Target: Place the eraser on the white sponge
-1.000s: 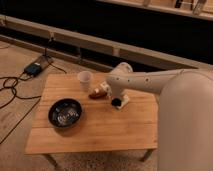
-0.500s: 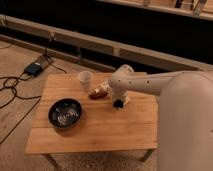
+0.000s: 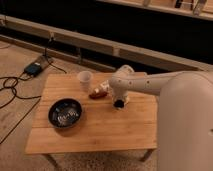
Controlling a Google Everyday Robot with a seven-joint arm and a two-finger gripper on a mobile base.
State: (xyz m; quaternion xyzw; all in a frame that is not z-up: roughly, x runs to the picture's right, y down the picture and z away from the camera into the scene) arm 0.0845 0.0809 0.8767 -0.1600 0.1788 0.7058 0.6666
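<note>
My gripper (image 3: 119,103) points down at the wooden table (image 3: 100,127), right of the middle, at the end of the white arm that comes in from the right. A small dark shape shows at its tip; I cannot tell whether this is the eraser or part of the gripper. A pale cream edge just right of the tip (image 3: 126,100) looks like the white sponge, mostly hidden under the gripper. Otherwise the eraser is not visible on the table.
A white cup (image 3: 85,80) stands at the back of the table. A reddish-brown object (image 3: 98,92) lies just left of the gripper. A large black bowl (image 3: 65,113) sits at the front left. Cables and a power brick (image 3: 34,68) lie on the floor to the left.
The gripper has dropped very slightly toward the table and moved slightly to the right. Cup, bowl and reddish-brown object have not moved.
</note>
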